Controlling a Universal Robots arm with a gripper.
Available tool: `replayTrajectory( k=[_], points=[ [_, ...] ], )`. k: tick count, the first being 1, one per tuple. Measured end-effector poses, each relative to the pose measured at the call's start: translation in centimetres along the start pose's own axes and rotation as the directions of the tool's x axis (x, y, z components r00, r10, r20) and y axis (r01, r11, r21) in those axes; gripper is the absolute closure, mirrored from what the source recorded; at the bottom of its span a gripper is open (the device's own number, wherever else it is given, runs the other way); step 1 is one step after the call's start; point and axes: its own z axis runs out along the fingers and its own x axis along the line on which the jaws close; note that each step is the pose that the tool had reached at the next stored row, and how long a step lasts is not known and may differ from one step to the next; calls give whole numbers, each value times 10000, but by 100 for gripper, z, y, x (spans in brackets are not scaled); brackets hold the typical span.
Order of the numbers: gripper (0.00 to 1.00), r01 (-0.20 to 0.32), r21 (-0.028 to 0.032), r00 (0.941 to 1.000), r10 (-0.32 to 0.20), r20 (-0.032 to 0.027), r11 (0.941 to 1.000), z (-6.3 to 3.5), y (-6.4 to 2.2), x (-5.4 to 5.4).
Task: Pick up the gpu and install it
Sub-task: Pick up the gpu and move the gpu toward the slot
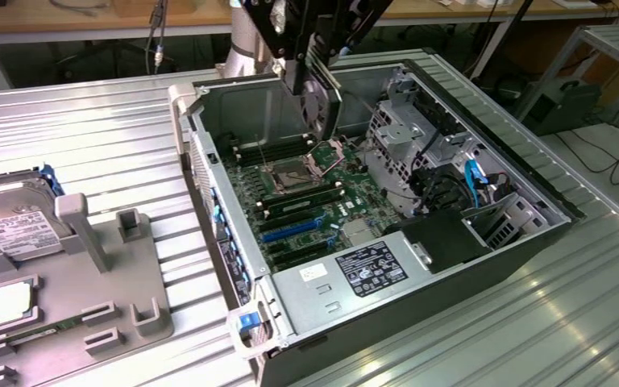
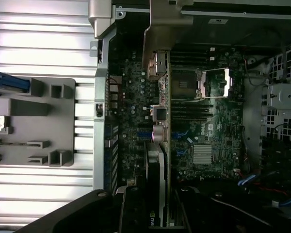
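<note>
Exterior view: your black gripper (image 1: 307, 74) is clamped on the thin greenish-brown gpu card with the black cooler (image 1: 321, 113). It's holding the card on edge above the green motherboard (image 1: 321, 205), inside the open grey metal computer case (image 1: 234, 242), toward the case's far edge.

Wrist view: the gripper (image 2: 160, 213) pinches the gpu (image 2: 156, 165), seen edge-on over the motherboard (image 2: 218, 121). A grey plastic fixture block (image 2: 43, 121) sits outside the case on the ribbed metal table (image 2: 39, 53).
</note>
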Motion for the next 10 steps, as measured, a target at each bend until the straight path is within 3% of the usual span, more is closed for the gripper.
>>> replayTrajectory(
  k=[10],
  points=[
    [72, -191, 4, 9998, 191, 9, 9998, 9, -9, -262]
  ],
)
